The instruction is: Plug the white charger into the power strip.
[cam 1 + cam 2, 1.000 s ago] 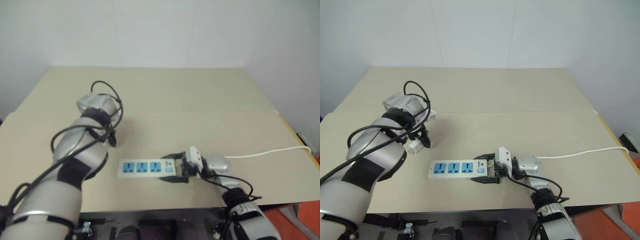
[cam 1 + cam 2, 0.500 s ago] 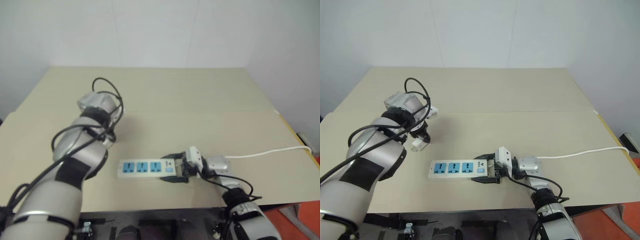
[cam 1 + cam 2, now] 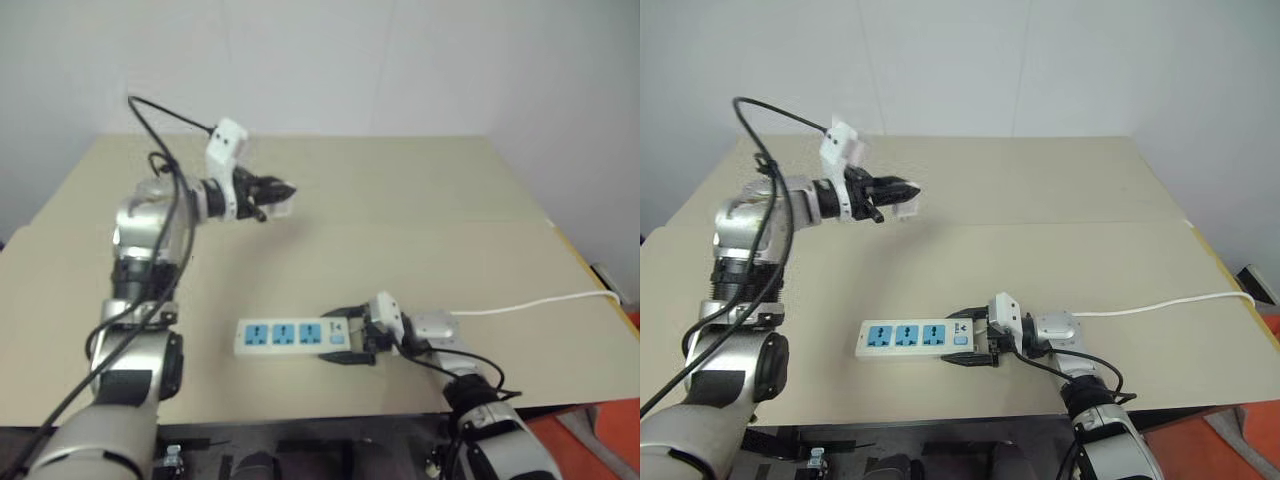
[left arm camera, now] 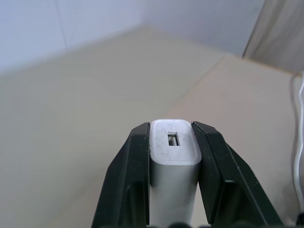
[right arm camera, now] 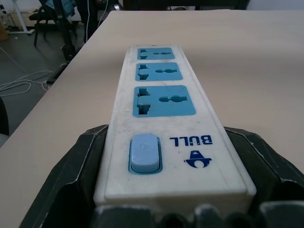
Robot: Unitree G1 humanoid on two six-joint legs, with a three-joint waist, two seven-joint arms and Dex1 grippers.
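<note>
Near: our right tool (image 3: 975,343) clamps power strip's (image 3: 910,338) switch end, flat on desk (image 3: 1040,200) | Far: left tool (image 3: 902,190) shut on white charger (image 4: 173,156), raised well apart | Next: turn prongs down, align over a socket, press straight.

Both head eyes are looking forward and down over the wide beige tabletop (image 3: 1040,190), sharing nearly the same scene, slightly offset. Left wrist camera is sitting very close behind the small white boxy charger (image 4: 173,156), facing across the tabletop. Right wrist camera is looking close along the long white three-socket power strip (image 5: 166,123).
</note>
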